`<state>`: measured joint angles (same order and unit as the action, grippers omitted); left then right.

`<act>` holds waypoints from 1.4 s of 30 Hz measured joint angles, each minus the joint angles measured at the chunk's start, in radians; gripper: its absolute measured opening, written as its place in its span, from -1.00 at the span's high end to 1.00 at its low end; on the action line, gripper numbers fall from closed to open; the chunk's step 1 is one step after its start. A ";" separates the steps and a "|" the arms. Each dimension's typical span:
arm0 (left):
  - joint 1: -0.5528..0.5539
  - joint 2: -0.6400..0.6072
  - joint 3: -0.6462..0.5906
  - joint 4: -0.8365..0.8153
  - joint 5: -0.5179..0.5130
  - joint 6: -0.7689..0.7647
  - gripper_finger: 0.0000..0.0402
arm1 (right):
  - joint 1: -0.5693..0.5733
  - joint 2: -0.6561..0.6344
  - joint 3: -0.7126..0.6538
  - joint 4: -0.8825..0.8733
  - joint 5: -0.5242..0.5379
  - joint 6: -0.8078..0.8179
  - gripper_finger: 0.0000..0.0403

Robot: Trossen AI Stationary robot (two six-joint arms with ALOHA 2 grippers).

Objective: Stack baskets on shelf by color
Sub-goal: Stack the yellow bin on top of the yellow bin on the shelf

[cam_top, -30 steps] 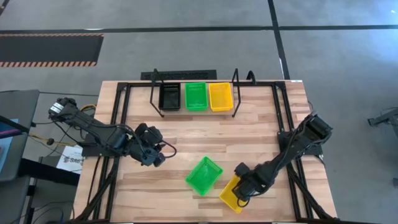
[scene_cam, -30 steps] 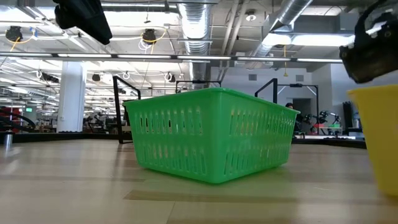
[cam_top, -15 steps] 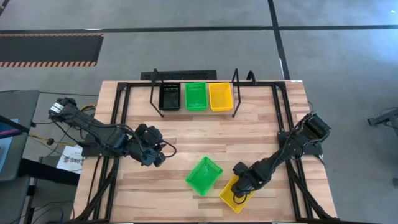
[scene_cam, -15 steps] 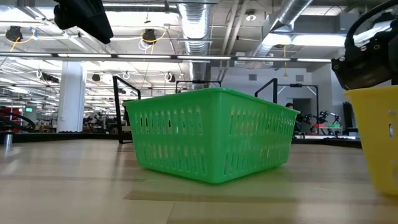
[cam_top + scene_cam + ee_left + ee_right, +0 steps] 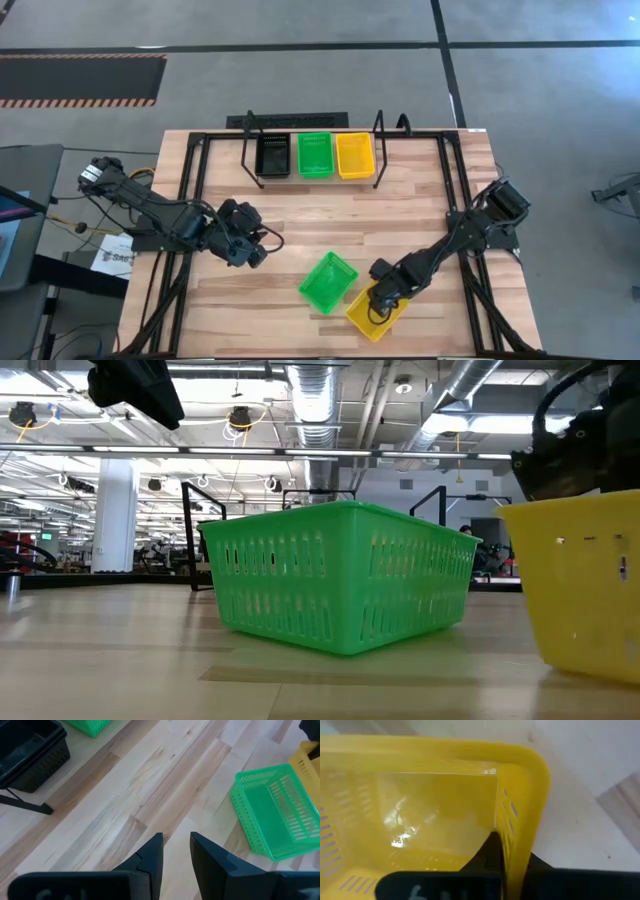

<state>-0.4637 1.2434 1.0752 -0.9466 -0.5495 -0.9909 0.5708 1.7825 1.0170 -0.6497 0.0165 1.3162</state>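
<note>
A yellow basket is near the table's front edge, right of centre, and my right gripper is shut on its wall. It also shows in the low view and the right wrist view. A green basket stands upright on its base just left of it. On the shelf at the far edge stand a black basket, a green basket and a yellow basket side by side. My left gripper is open and empty above the table, left of the green basket. My right gripper pinches one wall of the yellow basket near a corner, at its rim. One finger is inside the basket and the other outside. The fingers come from above, slanting from the table's right. The basket stays upright; I cannot tell whether its base is on the table.
The shelf's black wire uprights stand at both of its ends. Bare tabletop lies between the shelf and the two front baskets. Black frame bars run along the table's left and right sides.
My right gripper has gone a little toward the table's left edge and the green basket, taking the yellow basket with it. The basket has turned slightly and come closer to the green basket, still upright.
</note>
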 joint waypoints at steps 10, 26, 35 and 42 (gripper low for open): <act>0.000 0.000 0.000 0.003 0.000 -0.022 0.58 | -0.130 -0.179 0.297 -0.620 0.197 -0.349 0.99; 0.001 0.000 0.000 -0.002 -0.034 -0.016 0.58 | -0.889 -0.248 1.023 -0.606 0.183 -1.287 1.00; 0.001 0.000 0.000 -0.005 -0.061 -0.019 0.58 | -1.107 -0.006 1.176 -0.710 -0.324 -1.614 1.00; 0.001 0.000 0.000 -0.005 -0.100 -0.022 0.58 | -1.152 0.220 1.185 -0.885 -0.327 -1.867 1.00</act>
<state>-0.4629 1.2434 1.0752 -0.9520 -0.6491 -1.0126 -0.5816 2.0022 2.2021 -1.5347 -0.3104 -0.5507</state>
